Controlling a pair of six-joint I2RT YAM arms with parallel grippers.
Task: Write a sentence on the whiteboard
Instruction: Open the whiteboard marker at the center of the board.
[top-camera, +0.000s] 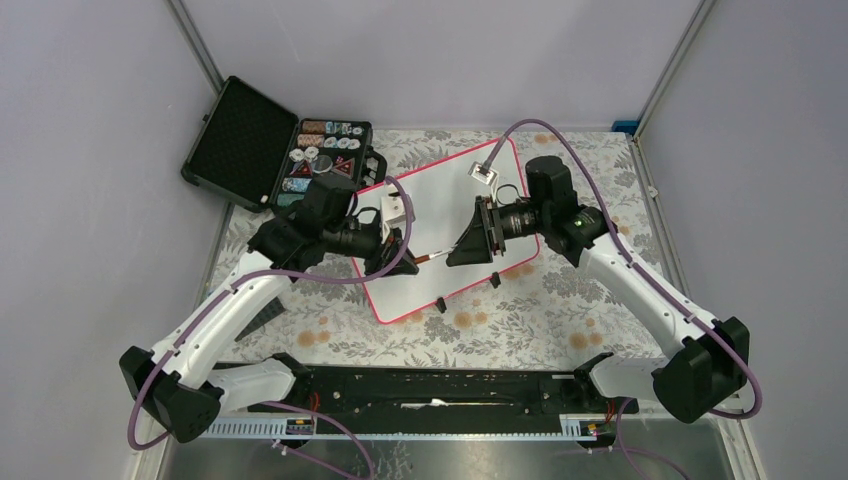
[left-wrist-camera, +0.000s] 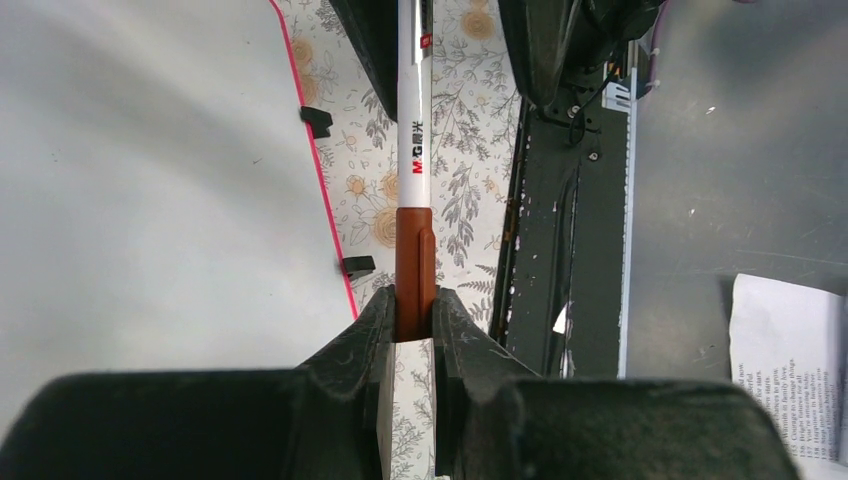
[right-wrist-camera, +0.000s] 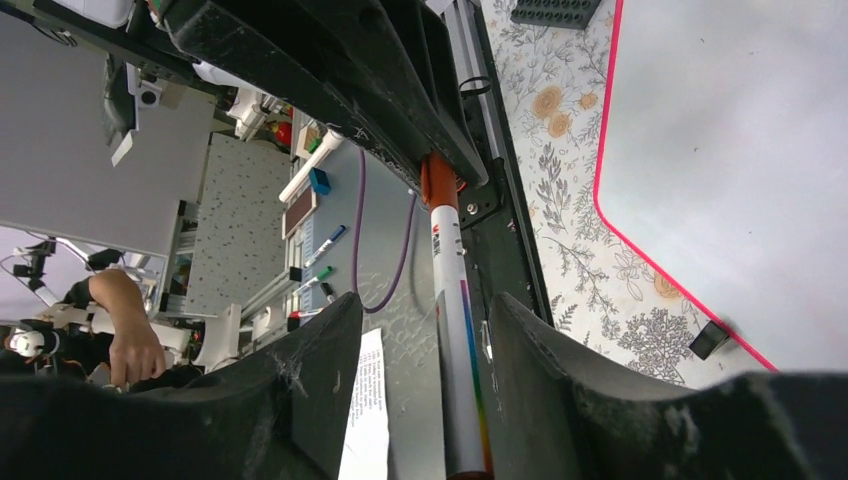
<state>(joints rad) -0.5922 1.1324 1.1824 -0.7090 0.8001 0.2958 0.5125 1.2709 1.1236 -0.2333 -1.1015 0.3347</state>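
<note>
Whiteboard (top-camera: 440, 200) askew on floral tablecloth (top-camera: 560, 300), mid-table; left gripper (top-camera: 405, 262) and right gripper (top-camera: 455, 255) face each other above its near half, marker (top-camera: 432, 258) level between them.

Left wrist: left gripper pinching marker's brown cap (left-wrist-camera: 415, 270) – whiteboard at left, two black clip feet (left-wrist-camera: 357, 265) on its pink rim.

Right wrist: right gripper's jaws spread either side of white barrel, gaps both sides – whiteboard at right.

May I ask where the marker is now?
The marker hangs above the whiteboard, centre of the top view, cap clamped in the left gripper, barrel inside the open right gripper.
</note>
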